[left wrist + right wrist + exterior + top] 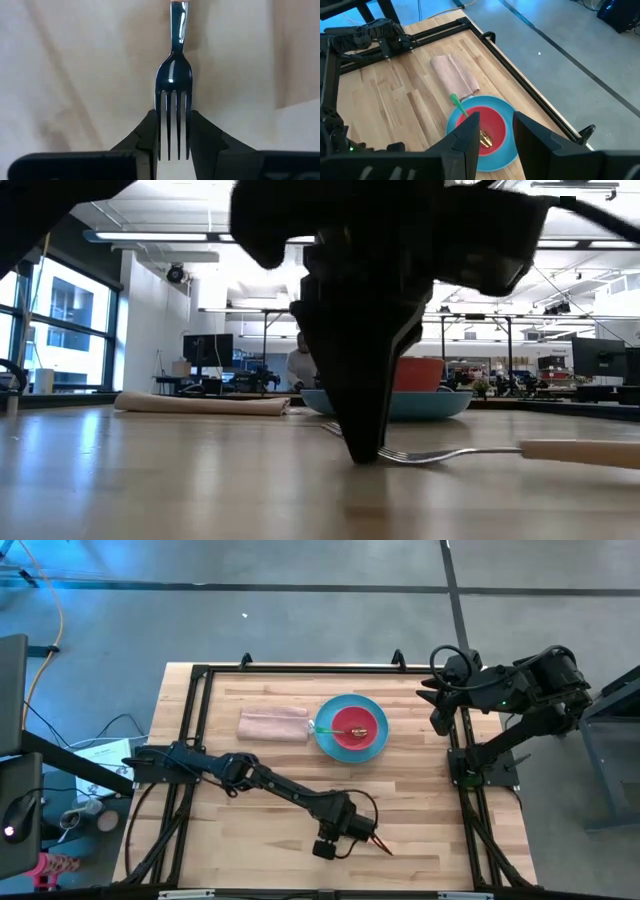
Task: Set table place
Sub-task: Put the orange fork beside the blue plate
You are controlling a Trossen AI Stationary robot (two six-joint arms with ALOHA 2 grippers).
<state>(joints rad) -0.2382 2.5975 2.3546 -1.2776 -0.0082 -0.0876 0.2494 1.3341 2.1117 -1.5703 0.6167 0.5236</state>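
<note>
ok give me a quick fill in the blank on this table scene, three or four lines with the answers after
1. The left gripper has its fingers on either side of the tines of the ____.
2. The spoon lies with its gold end inside the red ____.
3. The bowl sits on the blue ____.
4. The beige ____ lies folded on the table next to the plate, while the right gripper waits above.

Missing words: fork; bowl; plate; napkin
</note>
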